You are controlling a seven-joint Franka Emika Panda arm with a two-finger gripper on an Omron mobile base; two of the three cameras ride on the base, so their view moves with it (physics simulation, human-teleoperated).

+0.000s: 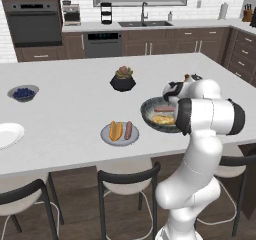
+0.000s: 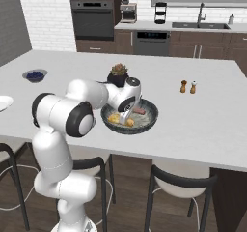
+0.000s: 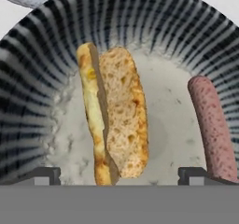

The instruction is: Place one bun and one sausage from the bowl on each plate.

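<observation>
The tool is hanging spread wide just above the bowl, its two fingertips standing either side of the near end of the bun and pinching nothing. The bun is lying on the pale floor of the bowl, split along its length, crumb face showing beside a golden crust. It is looking light and soft — likely to squash under a hard squeeze — so a gentle pinch across its narrow width, near the middle, is looking like the sound hold. Just beside it, apart from it, a sausage is lying along the bowl's floor; smooth and round, it is probably firmer but apt to roll or slip, so gripping across its middle would suit.

Further along the surface, the grey plate is already carrying a bun and a sausage — that half is looking done. The white plate is sitting bare, well apart at the surface's far end, and judging by that, the bun below the tool is the next piece bound for it.
</observation>
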